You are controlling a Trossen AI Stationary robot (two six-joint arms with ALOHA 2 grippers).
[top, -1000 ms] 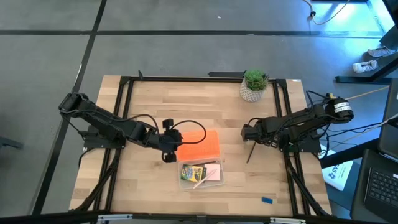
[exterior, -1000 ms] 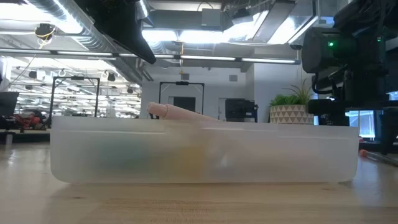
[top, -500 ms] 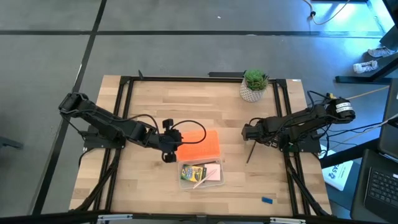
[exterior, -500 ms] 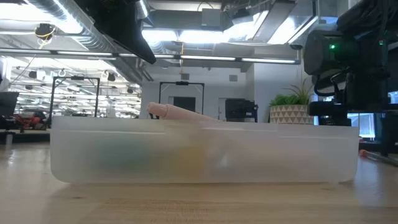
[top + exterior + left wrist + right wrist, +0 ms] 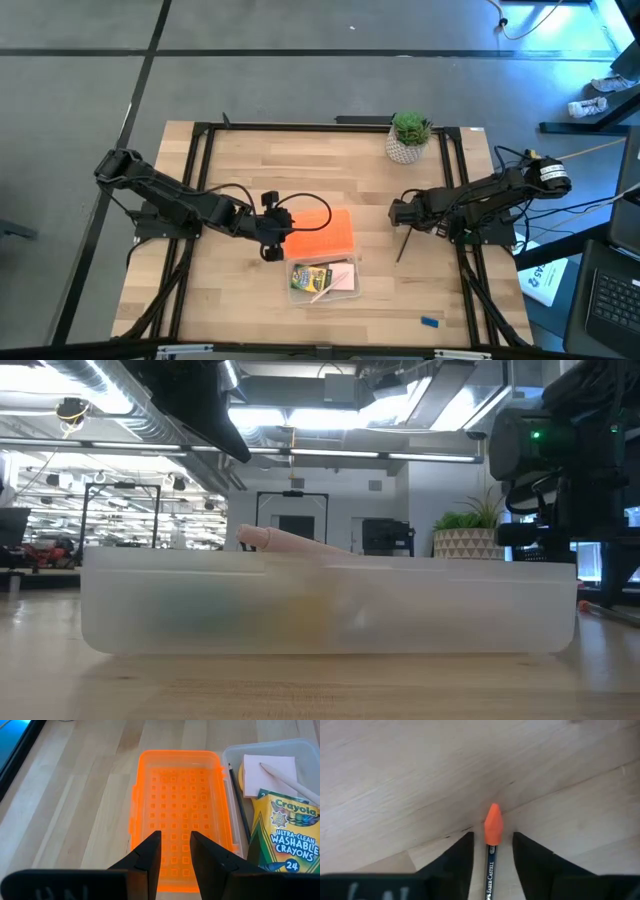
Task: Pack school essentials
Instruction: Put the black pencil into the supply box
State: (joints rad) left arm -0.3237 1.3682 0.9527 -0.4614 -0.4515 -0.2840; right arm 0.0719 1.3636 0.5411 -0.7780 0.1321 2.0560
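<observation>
The right gripper [image 5: 491,851] is at the right-centre of the wooden surface [image 5: 240,160], lowered over a dark pencil [image 5: 490,862] with an orange eraser cap [image 5: 493,824]. Its two fingers [image 5: 457,857] sit narrowly apart on either side of the shaft — a thin gap shows on each side, so whether they pinch it cannot be told. From above, the pencil runs from the gripper toward the near edge of the surface, slightly leftward.

The left gripper [image 5: 175,852] hovers at the left end of the orange lid [image 5: 182,810] — fingers narrowly parted, nothing between them. The lid lies flat, hinged along the far side of the clear case [image 5: 322,280], which sits near the middle of the surface.

Inside the case are the green-and-yellow crayon box [image 5: 287,837], the pale pink square pad [image 5: 267,772] with a light pencil [image 5: 290,782] lying across it, and a dark pencil along the wall next to the lid. A yellow shape partly hidden under the pad cannot be identified.

The tiny blue piece [image 5: 430,322] lies alone toward the near right corner, well apart from the case. A potted green plant [image 5: 409,137] stands at the far edge, right of centre.
</observation>
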